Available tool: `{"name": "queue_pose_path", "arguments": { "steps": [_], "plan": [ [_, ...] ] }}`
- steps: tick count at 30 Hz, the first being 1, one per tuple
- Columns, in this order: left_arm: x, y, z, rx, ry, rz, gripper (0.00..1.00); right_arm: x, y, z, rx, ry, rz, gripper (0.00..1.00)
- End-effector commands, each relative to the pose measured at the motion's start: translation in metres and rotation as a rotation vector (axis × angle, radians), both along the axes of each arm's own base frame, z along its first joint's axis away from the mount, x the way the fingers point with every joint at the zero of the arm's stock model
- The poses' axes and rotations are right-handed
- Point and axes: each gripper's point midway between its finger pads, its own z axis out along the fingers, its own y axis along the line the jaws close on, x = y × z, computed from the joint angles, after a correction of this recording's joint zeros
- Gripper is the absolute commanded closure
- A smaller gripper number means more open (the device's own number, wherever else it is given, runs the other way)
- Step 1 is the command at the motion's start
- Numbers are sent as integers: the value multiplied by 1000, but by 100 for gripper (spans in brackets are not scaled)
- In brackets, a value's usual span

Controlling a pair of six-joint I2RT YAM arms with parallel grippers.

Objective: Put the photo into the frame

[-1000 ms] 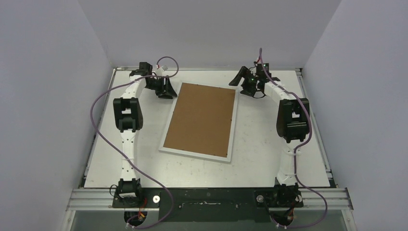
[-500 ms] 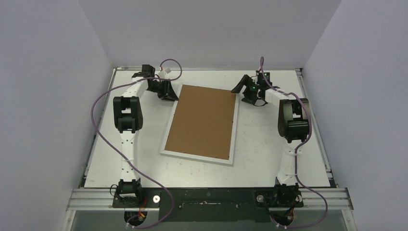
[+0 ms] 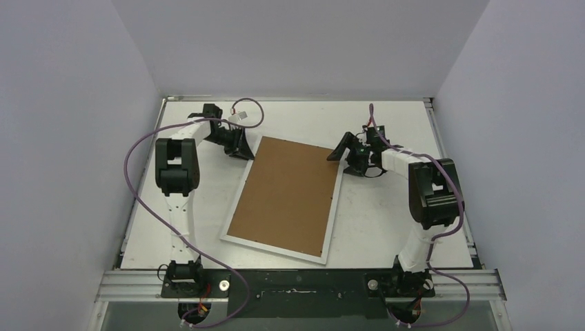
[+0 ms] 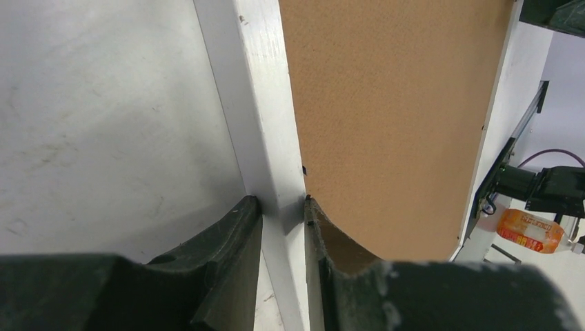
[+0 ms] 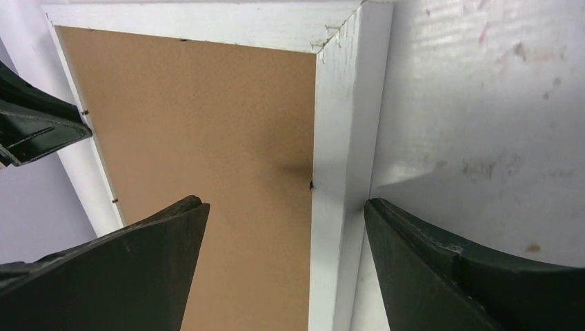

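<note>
The brown board (image 3: pixel 286 196) covers the middle of the frame (image 3: pixel 334 200), so I cannot see what lies under it. In my left wrist view, a small orange thing (image 4: pixel 531 231) is too blurred to name.

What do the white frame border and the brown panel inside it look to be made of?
The frame: probably painted wood or fibreboard. It has a smooth white coat and a mitred corner seam where the paint is slightly chipped. The backing board: looks like pressed hardboard. It is matte brown and finely speckled with no grain, and small dark tabs sit along its edge.
</note>
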Motion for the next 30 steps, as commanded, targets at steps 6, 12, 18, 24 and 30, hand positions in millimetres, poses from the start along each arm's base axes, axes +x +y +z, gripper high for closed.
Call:
{"name": "queue_pose_path", "arguments": {
  "steps": [6,12,18,24,30],
  "plan": [
    [-35,2,-14,71,34,-38,86,7,-32,57,-33,-99,-64,14],
    [-36,5,-17,74,38,-28,86,4,-5,63,60,-107,-24,16],
    [-33,7,-17,74,37,-21,86,2,14,53,100,-85,6,18],
    [-32,8,-17,72,37,-17,87,0,14,40,83,-56,9,18],
    [-31,8,-15,69,33,-19,87,-3,9,33,73,-42,1,18]
  ]
}}
